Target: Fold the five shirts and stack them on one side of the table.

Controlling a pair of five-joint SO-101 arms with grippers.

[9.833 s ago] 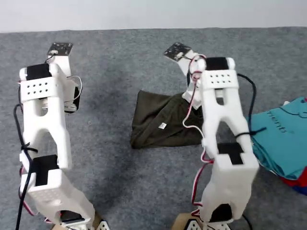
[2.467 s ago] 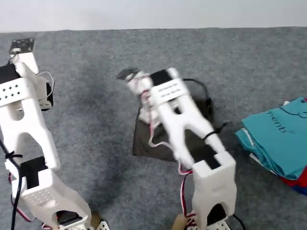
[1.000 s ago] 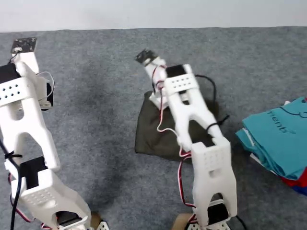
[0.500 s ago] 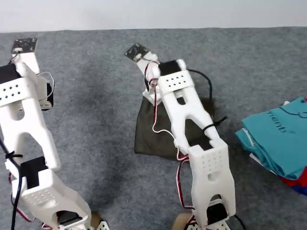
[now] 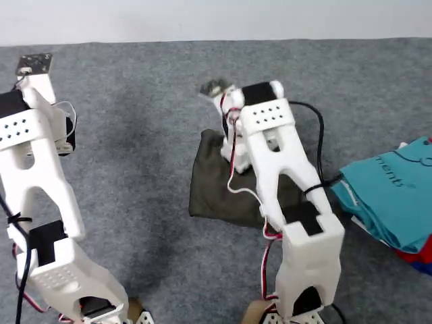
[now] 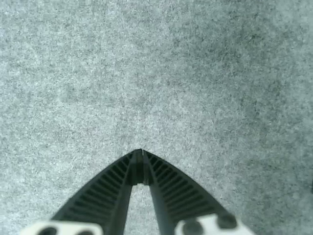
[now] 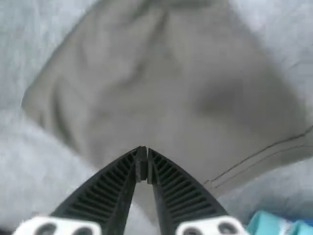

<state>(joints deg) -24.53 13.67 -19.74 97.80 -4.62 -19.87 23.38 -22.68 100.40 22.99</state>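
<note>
A dark olive shirt (image 5: 209, 183) lies folded in a rough rectangle on the grey carpet at the table's middle. My right arm (image 5: 270, 131) stretches over it and hides its right part. In the right wrist view my right gripper (image 7: 142, 152) is shut, its tips low over the olive shirt (image 7: 166, 83), with no cloth seen pinched. A stack of folded shirts (image 5: 391, 196), teal on top with red and blue beneath, sits at the right edge. My left gripper (image 6: 142, 153) is shut over bare carpet, and the left arm (image 5: 34, 142) stands at the far left.
Grey carpet (image 5: 135, 135) covers the whole table between the two arms and behind the olive shirt. A white wall runs along the far edge. A teal corner of the stack (image 7: 274, 223) lies close to the right gripper.
Since ten seconds ago the olive shirt has been spread smoother and the left arm has pulled back to the far left. In the last half second the right wrist swung rightward over the shirt.
</note>
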